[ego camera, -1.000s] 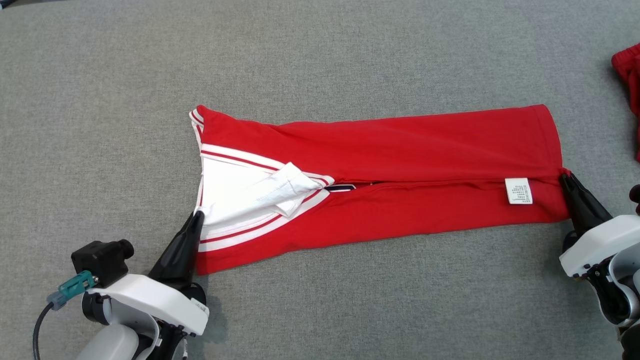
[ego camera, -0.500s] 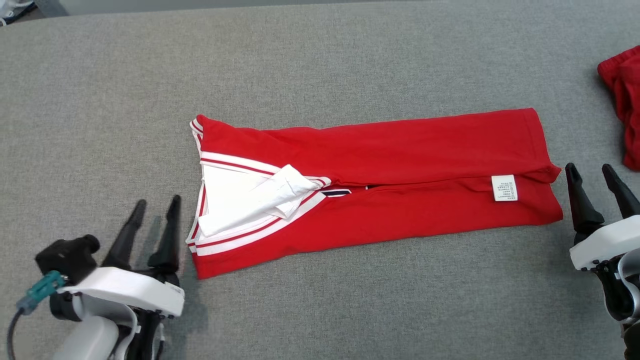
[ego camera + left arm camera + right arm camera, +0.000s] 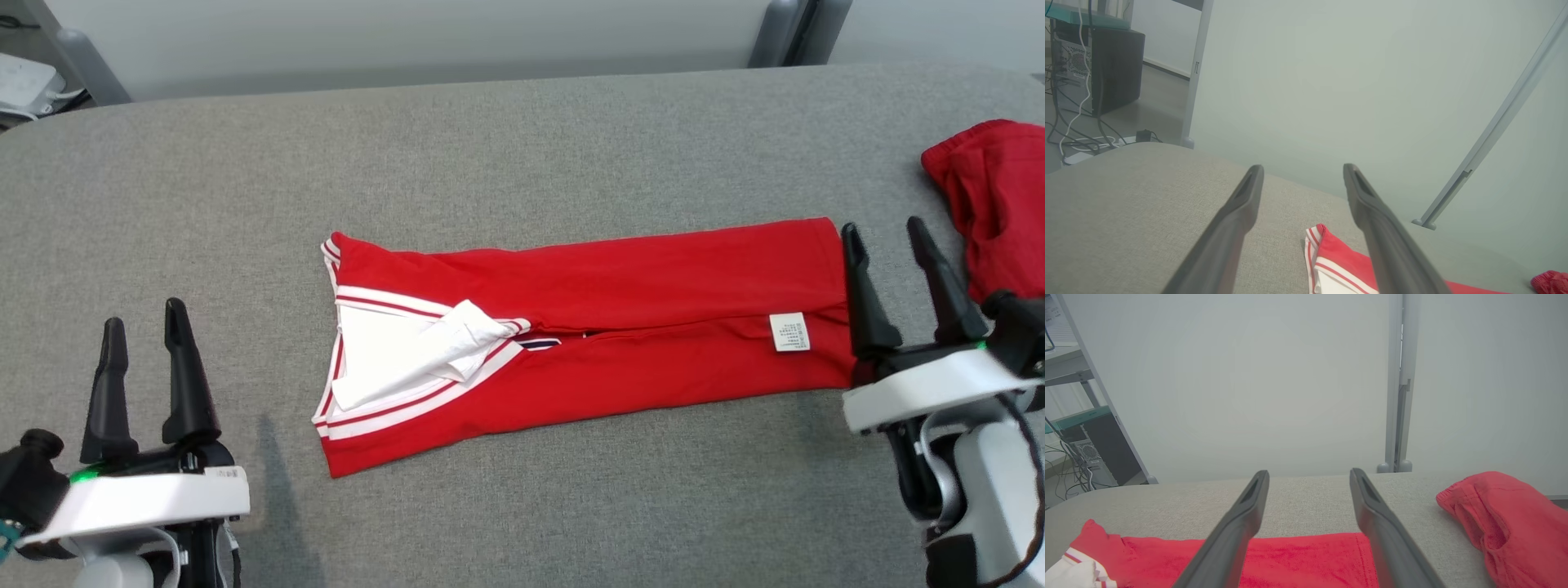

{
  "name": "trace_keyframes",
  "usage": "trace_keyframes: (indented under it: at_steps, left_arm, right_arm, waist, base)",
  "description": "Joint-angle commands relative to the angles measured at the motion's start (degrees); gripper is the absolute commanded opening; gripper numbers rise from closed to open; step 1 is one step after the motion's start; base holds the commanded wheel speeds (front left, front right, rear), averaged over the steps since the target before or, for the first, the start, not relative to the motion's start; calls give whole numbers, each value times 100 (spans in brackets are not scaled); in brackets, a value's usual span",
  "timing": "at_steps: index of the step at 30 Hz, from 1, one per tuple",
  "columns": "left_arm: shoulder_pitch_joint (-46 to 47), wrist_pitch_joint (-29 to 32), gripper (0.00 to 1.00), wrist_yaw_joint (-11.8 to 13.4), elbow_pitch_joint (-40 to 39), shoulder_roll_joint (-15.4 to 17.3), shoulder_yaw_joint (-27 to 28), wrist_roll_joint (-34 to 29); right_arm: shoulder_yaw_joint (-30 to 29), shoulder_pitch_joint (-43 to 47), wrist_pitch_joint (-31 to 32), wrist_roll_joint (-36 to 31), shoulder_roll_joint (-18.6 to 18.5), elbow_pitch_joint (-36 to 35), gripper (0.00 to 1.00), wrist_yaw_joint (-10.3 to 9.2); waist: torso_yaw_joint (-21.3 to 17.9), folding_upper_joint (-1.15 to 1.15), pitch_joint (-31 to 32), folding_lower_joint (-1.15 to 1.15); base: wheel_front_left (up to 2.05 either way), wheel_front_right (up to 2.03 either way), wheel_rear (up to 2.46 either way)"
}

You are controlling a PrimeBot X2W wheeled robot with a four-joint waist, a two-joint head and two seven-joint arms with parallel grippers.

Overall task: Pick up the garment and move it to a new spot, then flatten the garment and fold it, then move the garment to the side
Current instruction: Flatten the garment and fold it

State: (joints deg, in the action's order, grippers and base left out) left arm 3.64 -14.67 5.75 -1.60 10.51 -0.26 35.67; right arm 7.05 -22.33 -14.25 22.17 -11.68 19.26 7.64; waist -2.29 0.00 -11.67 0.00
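The garment [image 3: 588, 327] lies mid-counter as a long red strip running from 9 o'clock to 3 o'clock. Its two long sides are turned in to meet along a centre line, which is why the care label [image 3: 789, 331] shows face-up near the hem end. At the 9 o'clock end the white, stripe-edged collar [image 3: 392, 359] is splayed open with a loose flap bunched on it, so that end is less tidy than the rest.

Both pairs of jaws stand apart and hold nothing. The left jaws sit off the cloth at about 8 o'clock from it, over bare grey counter [image 3: 522, 139]. The right jaws are at 3 o'clock, and in the head view they overlap the hem edge. Whether a fingertip grazes the fabric there is hard to tell, though the level outlook of the right wrist view suggests they are raised clear.

Each arm flanking one short end reads as deliberate. My judgement is that the lengthwise fold is done and the next move is to take both ends and bring one over the other — collar flap smoothed first, or it will fold in as a lump.

A second red cloth [image 3: 996, 196] is heaped at 2 o'clock, near the right arm and apart from the strip. A sideways move that way risks crowding it.
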Motion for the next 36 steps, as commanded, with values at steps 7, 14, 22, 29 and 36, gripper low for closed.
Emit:
trace_keyframes:
  at_steps: [7,14,22,29,36]
  left_arm:
    - [-350,-32,100,-791,-291,-562,766,-768]
    - [-835,-32,100,-1147,-403,-746,1003,-1439]
    - [-1357,-32,100,-1120,-598,-761,929,-1876]
    - [-1547,-32,100,-1040,-720,-762,836,-1858]
    - [-1621,-32,100,-1035,-595,-762,807,-1987]
  right_arm:
    - [36,826,-73,-291,505,-622,100,-15]
    - [120,1504,-74,-378,682,-834,100,-15]
    - [50,2115,-74,-263,775,-1081,100,-15]
    - [33,2241,-74,-145,801,-1097,100,-15]
    - [101,2262,-74,-157,809,-1070,100,-15]
  waist:
    - [-54,0,554,0]
    - [-154,0,1020,0]
    - [-230,0,1315,0]
    - [-255,0,1388,0]
    - [-236,0,1396,0]
  base:
    - [0,0,0]
    - [0,0,0]
    - [0,0,0]
    - [0,0,0]
    - [0,0,0]
